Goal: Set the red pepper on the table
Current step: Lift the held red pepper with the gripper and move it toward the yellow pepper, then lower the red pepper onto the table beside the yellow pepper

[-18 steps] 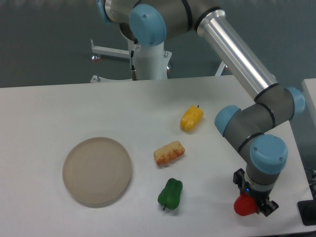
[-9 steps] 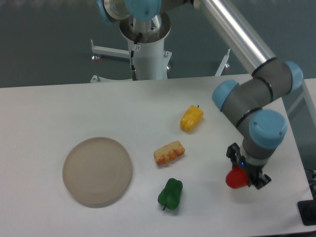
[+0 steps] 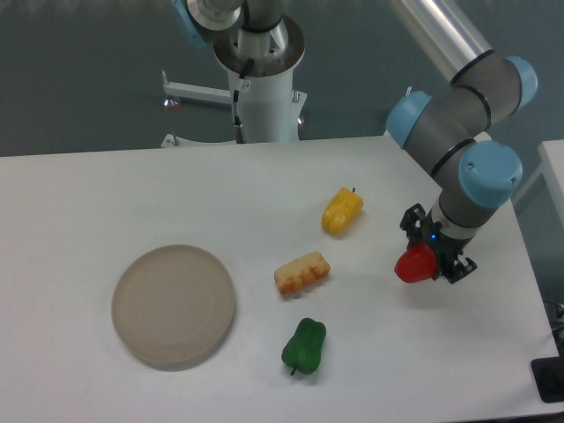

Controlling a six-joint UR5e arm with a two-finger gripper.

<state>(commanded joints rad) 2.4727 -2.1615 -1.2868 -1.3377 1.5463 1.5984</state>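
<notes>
Tool [image 3: 429, 258] clenched on red pepper [image 3: 414, 264], shifted up-left from table [image 3: 132, 194] front edge.

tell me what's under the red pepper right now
Bare white table lies below the red pepper, which the hand holds. The pepper is clear of the surface; the hand covers its right side.

There's just one camera, fixed high across the table [image 3: 106, 194] from the robot base [image 3: 262, 97]. It looks down at a slant, taking in nearly the whole tabletop.
</notes>
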